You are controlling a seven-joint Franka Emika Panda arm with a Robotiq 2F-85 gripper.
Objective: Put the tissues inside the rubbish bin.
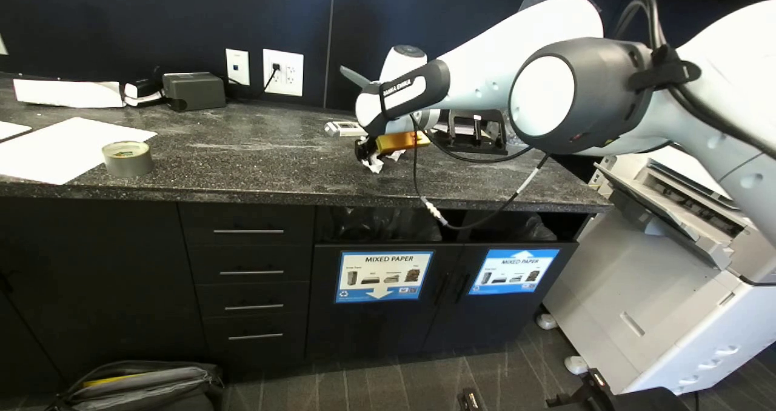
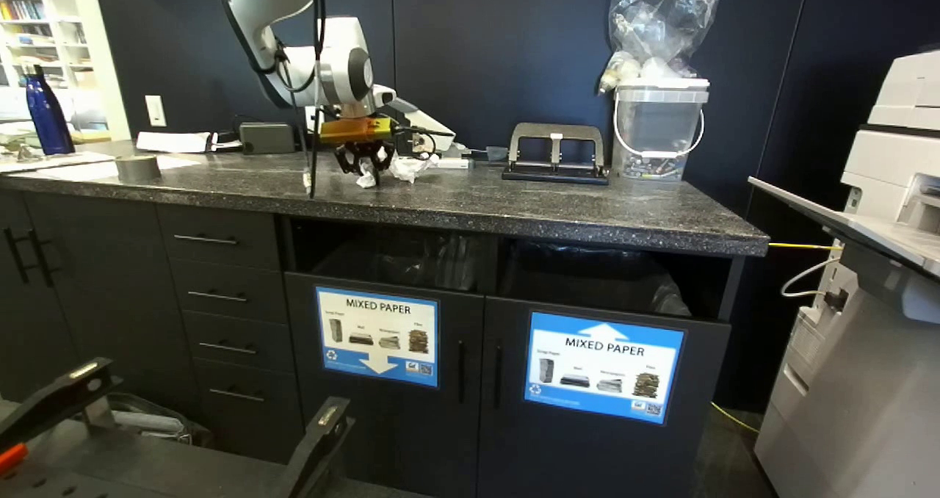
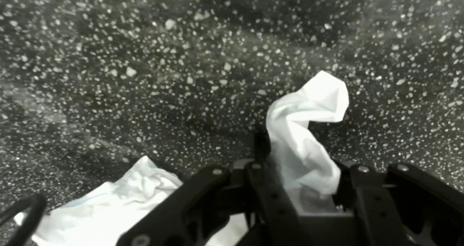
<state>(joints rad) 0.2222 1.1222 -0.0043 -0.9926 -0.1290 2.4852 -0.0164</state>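
One crumpled white tissue (image 3: 308,122) lies between the fingers of my gripper (image 3: 302,166) in the wrist view, its folded end sticking out past the tips. The fingers are partly apart; I cannot tell whether they clamp it. A larger tissue (image 3: 105,209) lies on the counter beside the left finger, partly hidden. In an exterior view the gripper (image 2: 365,161) points down at the counter over a tissue (image 2: 366,180), with another tissue (image 2: 411,167) beside it. White tissue (image 1: 374,163) also shows under the gripper (image 1: 364,149). Bin liners (image 1: 388,224) (image 2: 411,259) show in openings below the counter edge.
A hole punch (image 2: 556,153) and a clear bucket (image 2: 652,123) stand on the counter (image 2: 470,200). A roll of tape (image 1: 128,158) and white sheets (image 1: 66,147) lie farther off. A cable (image 1: 467,224) hangs from the arm over the counter edge. A printer (image 1: 655,302) stands beside.
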